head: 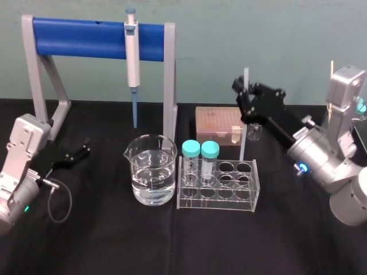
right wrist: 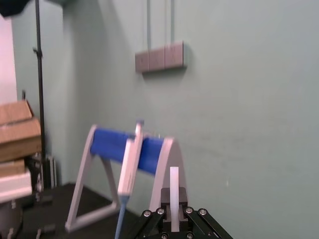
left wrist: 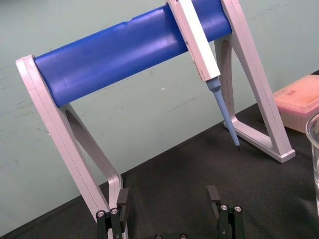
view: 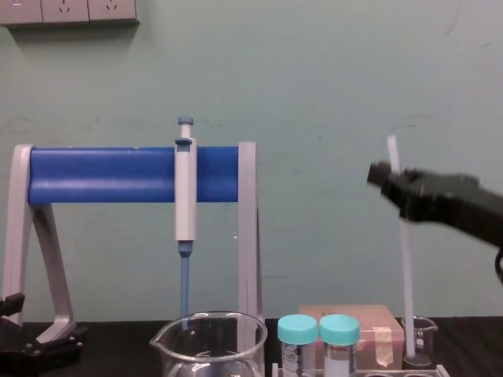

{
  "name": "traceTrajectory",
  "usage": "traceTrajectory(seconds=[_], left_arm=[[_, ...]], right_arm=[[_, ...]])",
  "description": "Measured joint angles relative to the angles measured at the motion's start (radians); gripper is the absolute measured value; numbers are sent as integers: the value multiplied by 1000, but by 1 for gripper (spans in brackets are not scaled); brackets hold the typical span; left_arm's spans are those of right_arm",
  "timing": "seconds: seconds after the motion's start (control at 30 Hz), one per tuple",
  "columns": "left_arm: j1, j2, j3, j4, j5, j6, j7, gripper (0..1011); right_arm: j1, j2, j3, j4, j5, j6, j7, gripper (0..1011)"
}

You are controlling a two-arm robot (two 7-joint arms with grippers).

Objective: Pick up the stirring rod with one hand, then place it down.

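Note:
The stirring rod (head: 243, 143) is a thin white translucent stick that stands nearly upright at the right of the table. My right gripper (head: 245, 97) is shut on its upper part, and a short end sticks out above the jaws. The chest view shows the rod (view: 406, 267) reaching down beside a small beaker (view: 420, 338); I cannot tell whether its tip is inside. In the right wrist view the rod (right wrist: 174, 189) rises between the closed fingers of my right gripper (right wrist: 173, 211). My left gripper (head: 80, 150) rests open and empty at the far left, its fingers (left wrist: 122, 199) spread apart.
A large beaker of water (head: 151, 172) stands at centre front. Beside it is a clear rack (head: 246, 192) with two teal-capped tubes. A blue-tipped pipette (head: 132, 51) hangs on the blue-barred stand (head: 74, 37) behind. A pink tip box (head: 215, 123) sits behind the rack.

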Motion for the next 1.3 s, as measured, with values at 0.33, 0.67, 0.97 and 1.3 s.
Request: traceTrajectory(seconds=[0.33,0.67,0.97,1.3], left_arm=[[0,0,0,0,0,0,0,1000],[0,0,0,0,0,0,0,1000],[0,0,0,0,0,0,0,1000],[0,0,0,0,0,0,0,1001]], right_arm=[[-2,9,37,-90,18,-22,-17,72],[-16,19,52,-118,11,-17,-40,72],[-24,23,58,-128,8,-10,-43,72],[-27,23,56,-130,6,-8,-42,72]])
